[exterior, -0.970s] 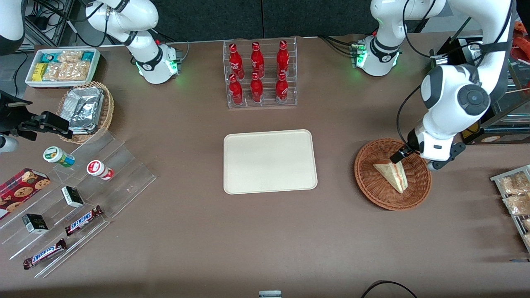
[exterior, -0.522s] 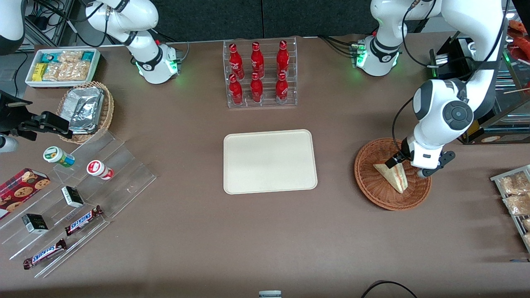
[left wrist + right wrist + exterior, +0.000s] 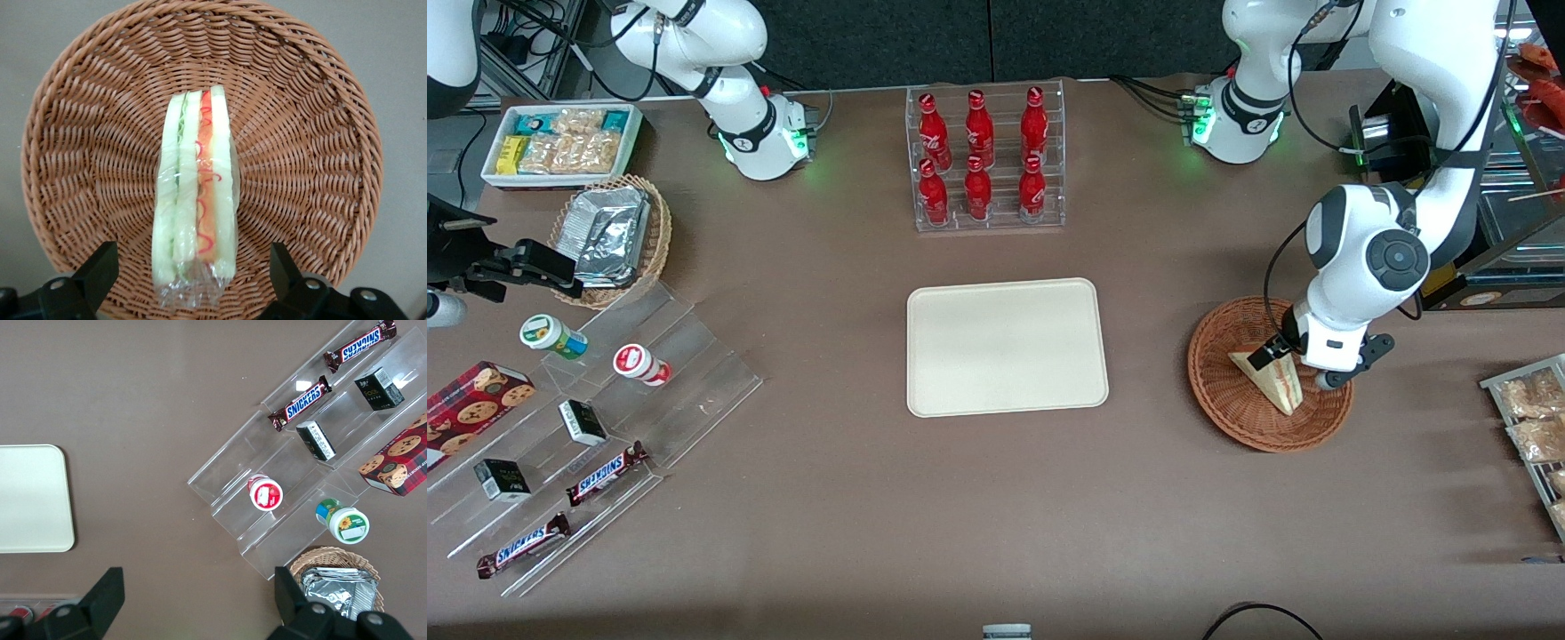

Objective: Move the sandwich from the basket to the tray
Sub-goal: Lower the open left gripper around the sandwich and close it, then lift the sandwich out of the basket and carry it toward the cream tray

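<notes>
The sandwich (image 3: 1280, 389) is a plastic-wrapped wedge that stands on edge in the reddish-brown wicker basket (image 3: 1216, 400), toward the working arm's end of the table. My left gripper (image 3: 1286, 366) is above the basket with its jaws open, one black finger (image 3: 99, 268) on each side of the sandwich (image 3: 195, 200), apart from the wrap. The basket (image 3: 313, 133) fills the left wrist view. The cream tray (image 3: 1007, 347) lies flat at the table's middle, beside the basket, and holds nothing; its corner shows in the right wrist view (image 3: 33, 499).
A clear rack of red bottles (image 3: 983, 160) stands farther from the camera than the tray. Snack packets (image 3: 1529, 418) and a dark box (image 3: 1396, 124) are near the working arm. A tan foil basket (image 3: 609, 236), white bin (image 3: 560, 142) and acrylic steps (image 3: 605, 436) lie toward the parked arm's end.
My left gripper has come down toward the basket and nearer the camera, but its open fingers are still above the sandwich. The sandwich and basket have not moved.
</notes>
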